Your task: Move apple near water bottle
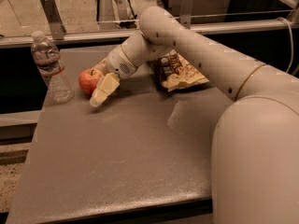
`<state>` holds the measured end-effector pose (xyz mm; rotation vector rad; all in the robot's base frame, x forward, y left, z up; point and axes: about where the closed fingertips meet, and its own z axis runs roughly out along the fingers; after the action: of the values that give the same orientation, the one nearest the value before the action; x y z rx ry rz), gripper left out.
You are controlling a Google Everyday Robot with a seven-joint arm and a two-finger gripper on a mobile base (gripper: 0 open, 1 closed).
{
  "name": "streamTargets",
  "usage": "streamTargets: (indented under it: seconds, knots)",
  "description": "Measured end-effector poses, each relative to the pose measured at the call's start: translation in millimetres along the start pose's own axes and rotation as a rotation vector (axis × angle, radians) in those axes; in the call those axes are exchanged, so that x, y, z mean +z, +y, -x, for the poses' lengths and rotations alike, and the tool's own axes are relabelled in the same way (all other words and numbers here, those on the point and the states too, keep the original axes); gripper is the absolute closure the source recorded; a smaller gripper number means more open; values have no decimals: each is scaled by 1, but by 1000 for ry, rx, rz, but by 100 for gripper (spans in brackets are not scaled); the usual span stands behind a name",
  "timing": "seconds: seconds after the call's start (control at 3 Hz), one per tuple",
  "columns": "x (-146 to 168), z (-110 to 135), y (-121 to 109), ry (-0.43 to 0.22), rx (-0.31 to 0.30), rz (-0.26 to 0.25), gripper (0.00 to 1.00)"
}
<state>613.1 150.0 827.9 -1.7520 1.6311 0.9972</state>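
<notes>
Grey tabletop (117,162) carried the apple (88,80) just beside the water bottle (51,66), so we judged the move nearly finished. Our gripper (99,87) sat against the apple; it was open, not clenched. Only withdrawal seemed left.

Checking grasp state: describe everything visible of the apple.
The apple is round and red with yellowish patches, smooth-skinned and whole. It sits on the grey table near the back left, just right of the water bottle, with a gap between them. The gripper is against the apple's right side and hides part of it. It is open and does not grip the apple.
</notes>
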Motion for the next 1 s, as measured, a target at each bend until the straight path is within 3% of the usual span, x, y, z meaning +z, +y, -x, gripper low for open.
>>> streamTargets:
  seconds: [0.33, 1.0]
  knots:
    - [-15, -6, 2, -1, 6, -20, 0]
    - [-108, -17, 3, -7, -23, -179, 0]
